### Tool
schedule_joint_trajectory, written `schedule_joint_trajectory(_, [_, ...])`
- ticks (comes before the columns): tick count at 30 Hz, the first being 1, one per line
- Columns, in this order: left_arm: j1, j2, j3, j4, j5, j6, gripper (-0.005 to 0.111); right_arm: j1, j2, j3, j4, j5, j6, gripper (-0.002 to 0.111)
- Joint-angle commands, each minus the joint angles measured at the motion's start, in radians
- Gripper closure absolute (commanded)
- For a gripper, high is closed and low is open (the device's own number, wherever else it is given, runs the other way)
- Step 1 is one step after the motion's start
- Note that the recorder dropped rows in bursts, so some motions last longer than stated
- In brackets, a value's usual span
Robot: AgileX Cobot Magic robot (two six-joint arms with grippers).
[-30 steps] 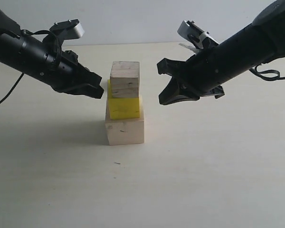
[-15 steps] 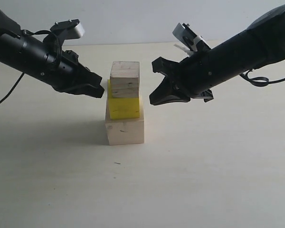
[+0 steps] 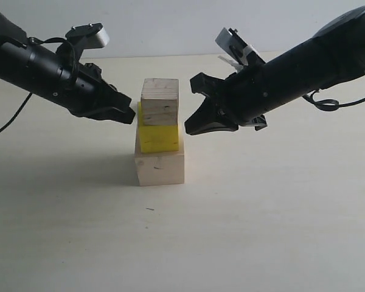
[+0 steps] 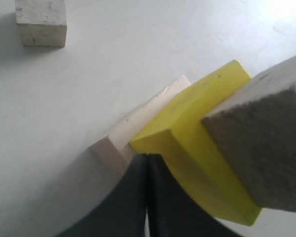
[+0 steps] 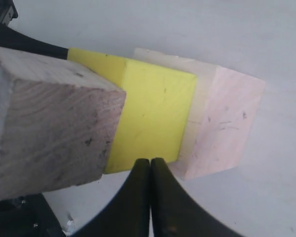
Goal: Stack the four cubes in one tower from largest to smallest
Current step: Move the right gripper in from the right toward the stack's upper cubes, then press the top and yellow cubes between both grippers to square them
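Note:
Three cubes stand stacked: a large pale wood cube (image 3: pixel 160 168) as base, a yellow cube (image 3: pixel 159 137) on it, and a grained wood cube (image 3: pixel 160 101) on top. In the left wrist view a small pale cube (image 4: pixel 41 22) stands alone on the table, apart from the stack; the exterior view does not show it. My left gripper (image 3: pixel 132 117) is shut and empty, its tip at the yellow cube's (image 4: pixel 197 133) left side. My right gripper (image 3: pixel 187 129) is also shut and empty, its tip (image 5: pixel 150 160) right at the yellow cube's (image 5: pixel 148 113) right side.
The stack stands on a pale tabletop (image 3: pixel 261 231). Both black arms slope down toward it from the upper left and upper right. A black cable (image 3: pixel 6 125) hangs from the left arm, and another (image 3: pixel 347 97) loops off the right arm.
My right gripper has moved left, closing in on the stack's right side. The left arm and the cubes have stayed put.

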Motion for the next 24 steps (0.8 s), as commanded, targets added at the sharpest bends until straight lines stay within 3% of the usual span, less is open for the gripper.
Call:
schedule_joint_trajectory(1, [0.003, -0.003, 0.001, -0.008, -0.007, 0.004, 0.107, 0.002, 0.003, 0.002, 0.010, 0.011, -0.024, 0.108])
schedule_joint_trajectory(24, [0.003, -0.003, -0.014, -0.020, -0.011, 0.012, 0.107, 0.002, 0.003, 0.002, 0.034, 0.081, -0.075, 0.108])
